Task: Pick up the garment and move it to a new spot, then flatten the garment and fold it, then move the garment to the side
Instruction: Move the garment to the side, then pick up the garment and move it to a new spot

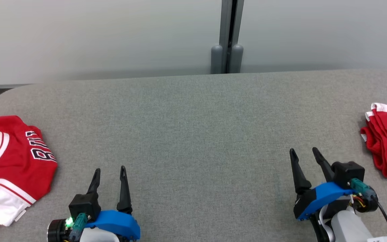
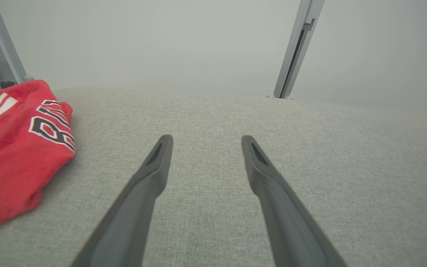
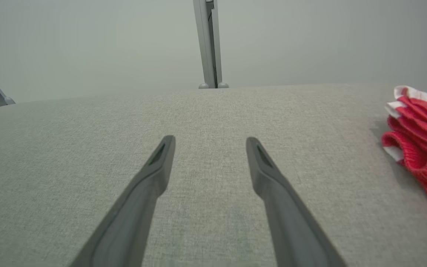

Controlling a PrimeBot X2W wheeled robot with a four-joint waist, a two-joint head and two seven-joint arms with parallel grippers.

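A red jersey with white stripes and dark lettering (image 1: 10, 161) lies in a loose heap at the table's left edge; the left wrist view has this jersey (image 2: 17, 148) at its left. A second red and white garment (image 1: 386, 141) lies folded at the right edge, and the right wrist view catches that garment (image 3: 421, 137) at its right. My left gripper (image 1: 109, 173) stands open near the front, to the right of the jersey, with nothing between its fingers (image 2: 158, 163). My right gripper (image 1: 304, 153) is open too, left of the folded garment and apart from it, fingers (image 3: 161, 163) bare.
The grey fabric-covered table (image 1: 193, 134) spreads wide between the two garments. Behind its far edge stands a pale wall with a grey vertical post (image 1: 227, 37). The table's left corner is rounded.
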